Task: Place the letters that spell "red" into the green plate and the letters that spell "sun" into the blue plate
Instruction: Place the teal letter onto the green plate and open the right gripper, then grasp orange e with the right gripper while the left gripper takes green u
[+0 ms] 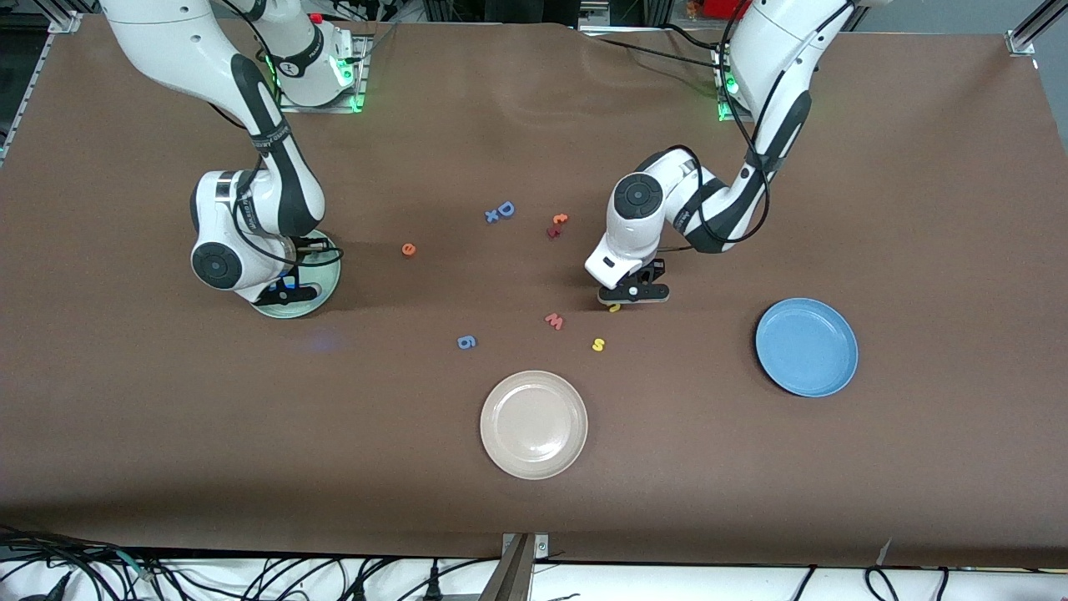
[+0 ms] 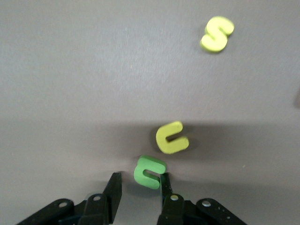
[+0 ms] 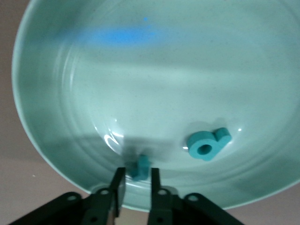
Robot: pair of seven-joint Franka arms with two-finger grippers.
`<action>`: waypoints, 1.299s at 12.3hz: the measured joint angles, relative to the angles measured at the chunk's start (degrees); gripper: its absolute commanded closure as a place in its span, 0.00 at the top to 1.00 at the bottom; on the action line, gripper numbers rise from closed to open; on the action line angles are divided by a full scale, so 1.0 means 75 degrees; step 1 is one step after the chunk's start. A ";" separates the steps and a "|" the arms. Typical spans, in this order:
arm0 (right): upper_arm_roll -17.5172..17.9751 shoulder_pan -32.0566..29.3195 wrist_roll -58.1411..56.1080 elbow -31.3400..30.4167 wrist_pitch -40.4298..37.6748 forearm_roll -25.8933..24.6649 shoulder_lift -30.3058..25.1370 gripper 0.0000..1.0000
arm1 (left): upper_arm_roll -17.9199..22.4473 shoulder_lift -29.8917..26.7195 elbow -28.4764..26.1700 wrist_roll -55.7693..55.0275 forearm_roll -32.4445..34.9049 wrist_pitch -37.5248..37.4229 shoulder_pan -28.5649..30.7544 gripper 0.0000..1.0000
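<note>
Right gripper (image 3: pixel 133 180), jaws parted over the green plate (image 1: pixel 327 280) at 9 o'clock, drops the teal "r" (image 3: pixel 139 168) beside the teal "d" (image 3: pixel 208 144); orange "e" (image 1: pixel 408 249) is next; left gripper (image 2: pixel 140 187), jaws parted, straddles the green "n" (image 2: pixel 149 171), wanting closure, then carriage to the blue plate (image 1: pixel 806 346) at 3 o'clock.

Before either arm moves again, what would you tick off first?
1. Teal d in green plate: ok.
2. Teal r in that plate, between the right hand's parted fingers: ok.
3. Orange e in green plate: not ok, on table.
4. Left hand open, green letter lying at its fingertips: ok.
5. Blue plate holds s and yellow u: not ok, both on table.
</note>
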 measured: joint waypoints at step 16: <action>0.1430 0.1156 0.5840 0.0631 0.0780 0.0646 -0.0465 0.98 | -0.0008 0.0197 0.0088 0.0017 0.0039 0.0528 -0.0015 0.28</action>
